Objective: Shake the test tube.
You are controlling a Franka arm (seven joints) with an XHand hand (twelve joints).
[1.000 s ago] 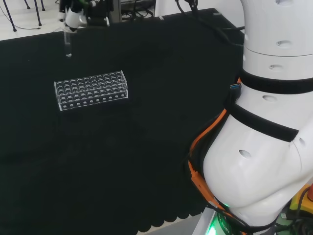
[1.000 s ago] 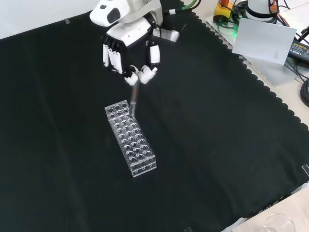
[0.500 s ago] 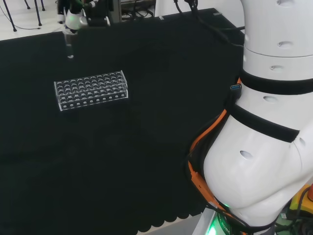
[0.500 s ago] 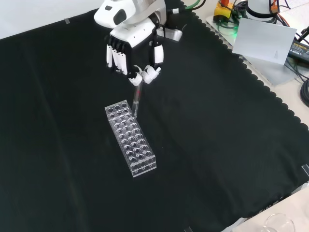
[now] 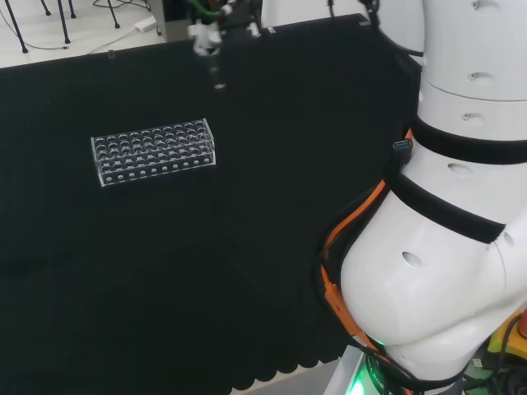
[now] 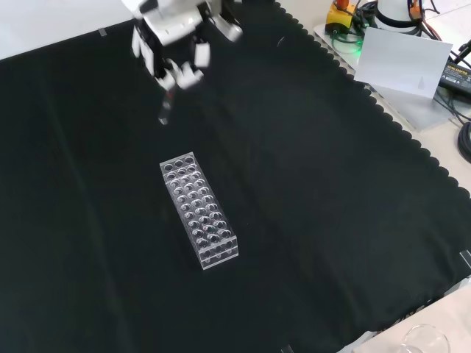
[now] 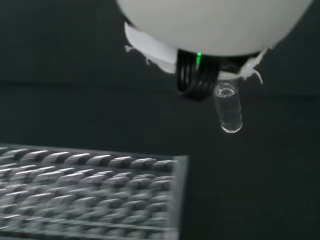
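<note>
While the black cloth spreads wide under everything, the clear rack lies on it with its long axis running away from the front view's top. Well above and beyond the rack's far end, the hand pinches the test tube by its top. Its long axis hangs roughly upright below the fingertips, clear of the rack.

No readable text, label, number or sign is showing on anything in these views. Any print on the equipment at the front view's far edge is appearing too small to make out.
</note>
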